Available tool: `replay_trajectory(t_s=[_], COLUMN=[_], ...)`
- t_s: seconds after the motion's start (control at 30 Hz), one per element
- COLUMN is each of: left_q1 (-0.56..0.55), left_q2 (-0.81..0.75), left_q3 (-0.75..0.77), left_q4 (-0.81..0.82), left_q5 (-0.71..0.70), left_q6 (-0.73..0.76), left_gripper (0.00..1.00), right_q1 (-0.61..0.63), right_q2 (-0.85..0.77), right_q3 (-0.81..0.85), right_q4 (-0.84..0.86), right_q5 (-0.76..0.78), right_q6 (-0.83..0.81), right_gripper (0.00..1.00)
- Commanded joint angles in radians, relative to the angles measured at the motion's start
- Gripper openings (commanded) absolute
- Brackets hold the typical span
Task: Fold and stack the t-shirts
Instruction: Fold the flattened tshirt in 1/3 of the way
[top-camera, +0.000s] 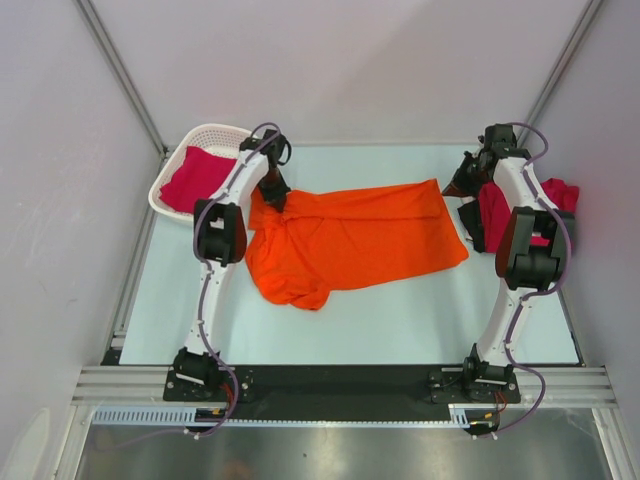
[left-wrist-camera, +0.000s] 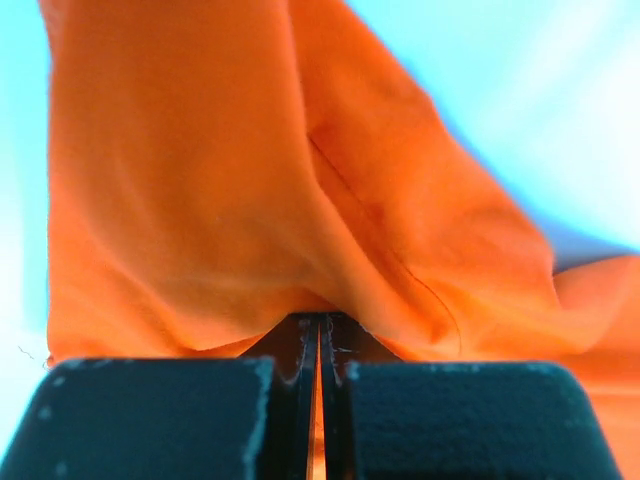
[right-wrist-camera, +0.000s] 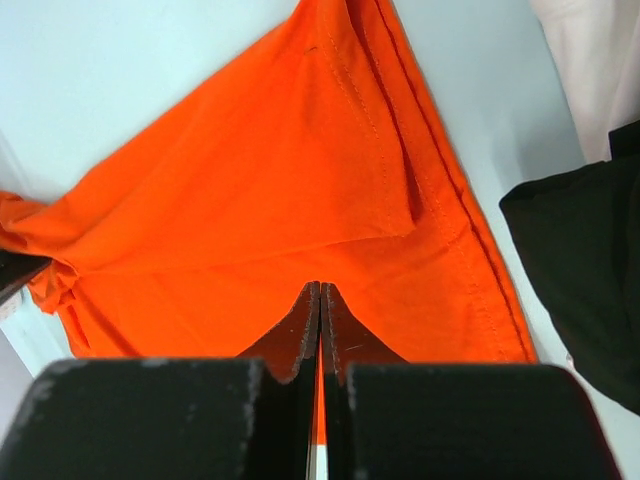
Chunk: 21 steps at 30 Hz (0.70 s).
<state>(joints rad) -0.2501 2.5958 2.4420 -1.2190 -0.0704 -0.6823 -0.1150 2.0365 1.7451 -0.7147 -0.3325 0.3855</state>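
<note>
Orange soft cloth t-shirt (top-camera: 350, 240) is pinched at the left end only: your left gripper (top-camera: 276, 196) has jaws clamped tight on its far edge, and your right gripper is shut on nothing. Its long axis runs jaw to jaw, with the stitched hem at the right jaws. You have one orange and two red: a crimson red cloth t-shirt (top-camera: 195, 178) in the white plastic lattice basket (top-camera: 215, 130) outside the left jaws, and a second crimson red t-shirt (top-camera: 492, 212) just beside the right jaws.

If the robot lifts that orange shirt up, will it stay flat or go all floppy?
Probably floppy: the orange t-shirt bunches and wrinkles where the left gripper pinches it. It would likely sag at the right end, since the right gripper isn't holding it. It drapes in soft folds, so it is probably light and easy to lift.
</note>
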Motion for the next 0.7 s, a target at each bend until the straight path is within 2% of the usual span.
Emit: replay_trajectory(t_s=[0.0,0.1,0.13,0.17,0.2,0.23,0.27,0.3,0.37,0.4,0.43,0.53,0.67], left_q1=[0.021,0.015,0.011,0.009,0.008,0.009,0.008,0.006,0.000,-0.002,-0.002,-0.005,-0.028], left_q2=[0.023,-0.084,-0.195,-0.257,-0.337,-0.405,-0.534,-0.583,-0.696,-0.724,-0.756,-0.844,-0.898], left_q3=[0.031,-0.101,-0.154,-0.295,-0.375,-0.450,-0.571,-0.616,-0.705,-0.737,-0.770,-0.955,-1.095], left_q4=[0.140,0.200,0.225,0.307,0.362,0.409,0.485,0.502,0.507,0.501,0.497,0.477,0.507], left_q5=[0.018,0.058,0.049,0.057,0.061,0.089,0.113,0.121,0.133,0.135,0.139,0.158,0.094], left_q6=[-0.005,0.052,0.075,0.087,0.099,0.110,0.118,0.134,0.153,0.162,0.161,0.155,0.148], left_gripper=[0.00,0.01,0.10,0.18,0.33,0.68,0.78,0.88,0.93,0.94,0.94,0.92,0.90], right_q1=[0.003,-0.002,-0.005,-0.009,-0.015,-0.034,-0.040,-0.048,-0.071,-0.081,-0.100,-0.136,-0.147], right_q2=[-0.053,-0.074,-0.093,-0.107,-0.123,-0.139,-0.185,-0.208,-0.286,-0.312,-0.338,-0.423,-0.469], right_q3=[0.036,0.036,0.031,0.027,-0.001,-0.016,-0.041,-0.092,-0.159,-0.191,-0.273,-0.418,-0.525], right_q4=[-0.023,-0.028,-0.029,-0.029,-0.029,-0.026,-0.025,-0.025,-0.025,-0.026,-0.026,-0.025,-0.026], right_q5=[-0.028,-0.043,-0.054,-0.062,-0.072,-0.095,-0.097,-0.099,-0.091,-0.085,-0.086,-0.083,-0.099], right_q6=[-0.020,-0.036,-0.039,-0.039,-0.037,-0.028,-0.028,-0.027,-0.023,-0.019,-0.014,0.006,0.006], right_gripper=[0.00,0.00,0.02,0.04,0.22,0.31,0.39,0.54,0.71,0.82,0.85,0.85,0.81])
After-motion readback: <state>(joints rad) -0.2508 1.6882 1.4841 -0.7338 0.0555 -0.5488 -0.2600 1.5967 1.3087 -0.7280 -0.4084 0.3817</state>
